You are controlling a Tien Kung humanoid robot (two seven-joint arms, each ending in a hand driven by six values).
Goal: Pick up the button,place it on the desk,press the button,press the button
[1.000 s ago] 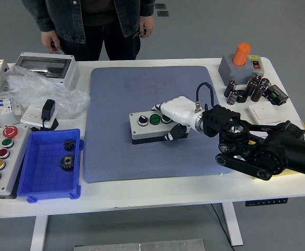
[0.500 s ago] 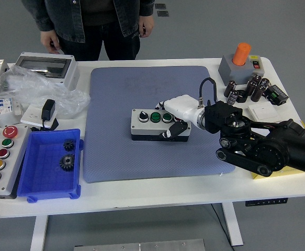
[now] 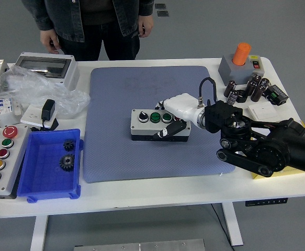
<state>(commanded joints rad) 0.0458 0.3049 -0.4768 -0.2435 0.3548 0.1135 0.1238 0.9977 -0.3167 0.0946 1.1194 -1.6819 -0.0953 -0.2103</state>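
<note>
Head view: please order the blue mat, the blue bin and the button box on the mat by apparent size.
1. blue mat, clearly largest.
2. blue bin.
3. button box, with the right hand at its right end.

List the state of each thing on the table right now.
Button box: flat on the mat, buttons up.
Right hand: on the box's right end, fingers over its front.
Blue bin: holds two gears.
Enclosure: lid shut.
Person's hands: off the table.

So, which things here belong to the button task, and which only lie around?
For the job:
grey three-button box
blue mat
right hand

Lying about:
blue tray with black gears
five-button control box
orange-capped grey box
dark capacitors
</note>
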